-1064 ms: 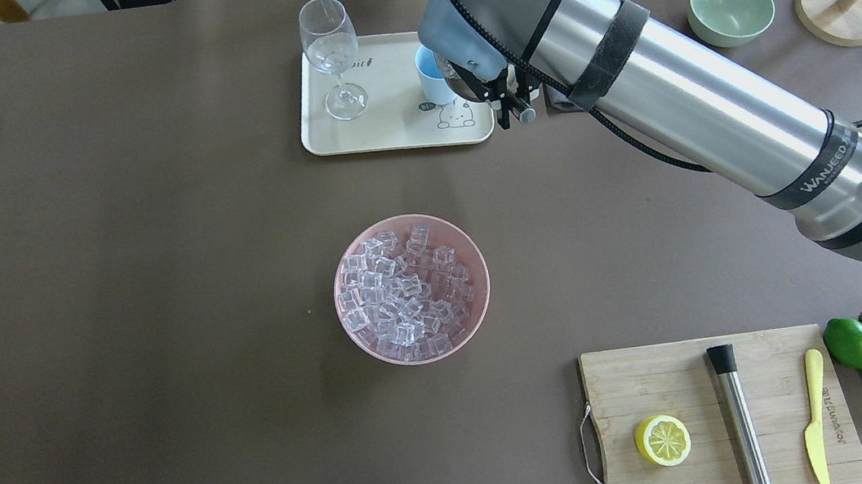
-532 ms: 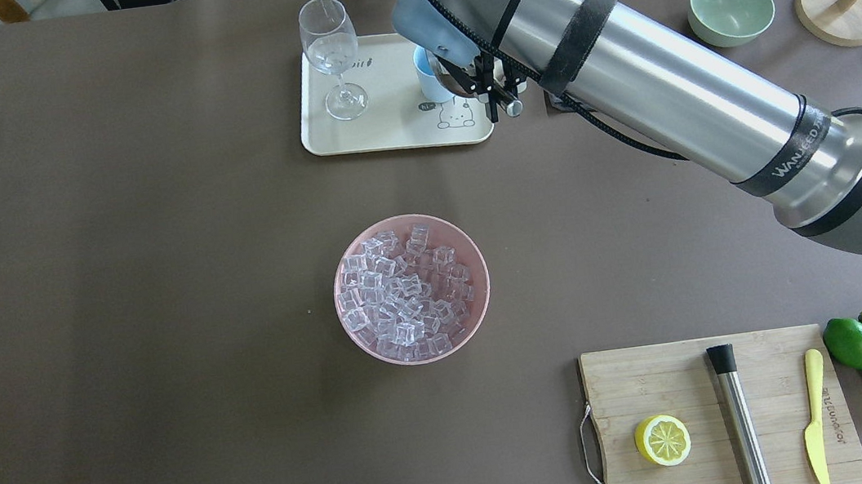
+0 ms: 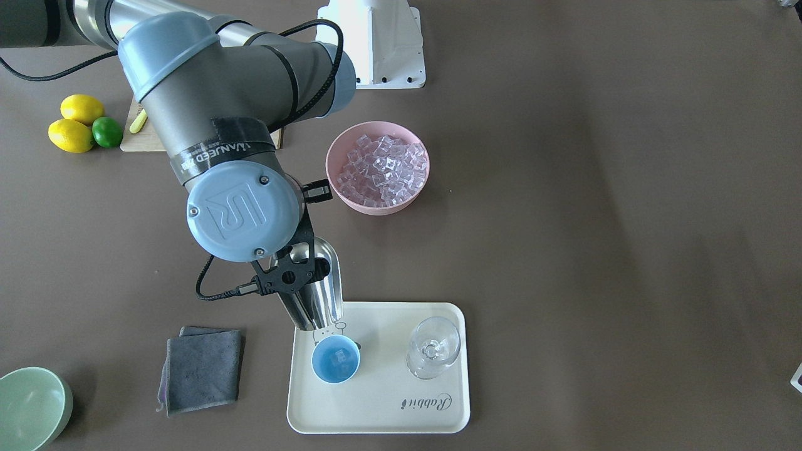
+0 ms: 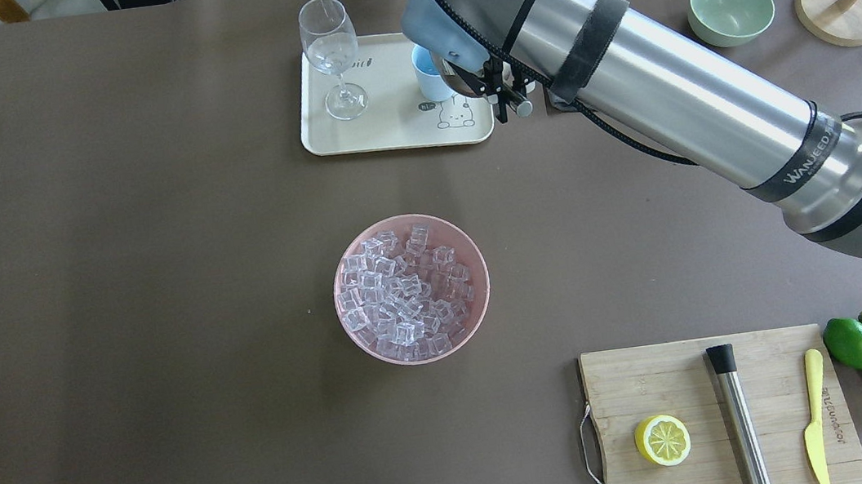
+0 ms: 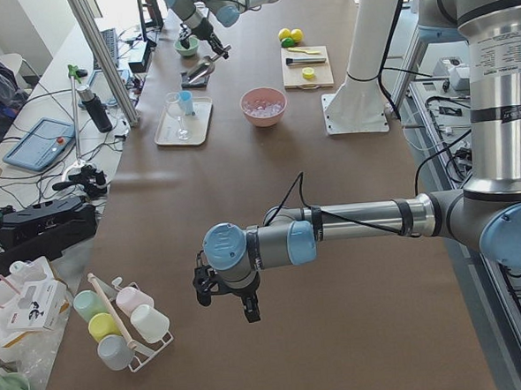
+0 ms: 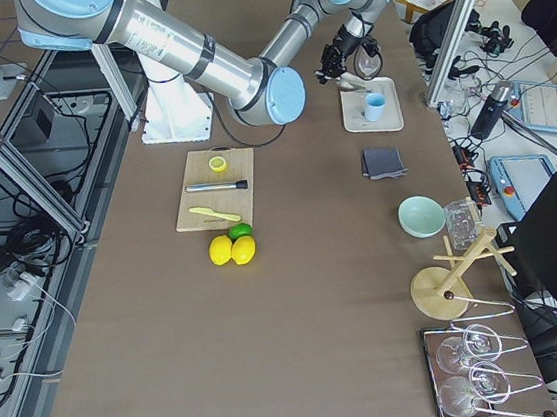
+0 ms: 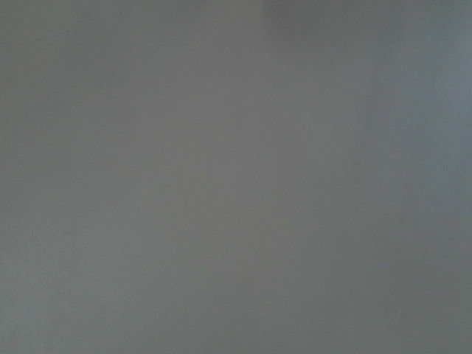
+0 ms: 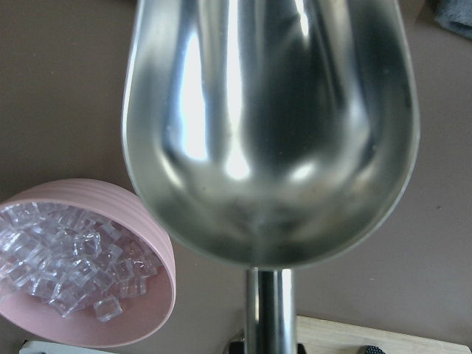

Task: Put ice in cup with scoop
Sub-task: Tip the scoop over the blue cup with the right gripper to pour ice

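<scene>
The right arm [image 4: 677, 105] is a fat polished silver tube with grey joints and pale blue caps. One round cap [image 3: 244, 210] bears an embossed UR mark and three screws. Black straps [image 4: 587, 38] (one lettered WANJEED) pin a black cable [image 3: 341, 53] to it. The right gripper [image 3: 293, 270] is black. The left arm [image 5: 360, 224] looks alike.

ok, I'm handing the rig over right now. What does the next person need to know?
Right gripper: shut on the scoop, which is tipped mouth-down just above the cup on the tray.
Left gripper: off over bare table, holding nothing that shows; it is wide open.
The ice: most sits in the pink bowl mid-table; at least one cube shows inside the cup.
Done: the scoop's trough is empty in the wrist view, so a load looks poured.
Left: probably lift the scoop clear, and return to the bowl if more is wanted.
</scene>
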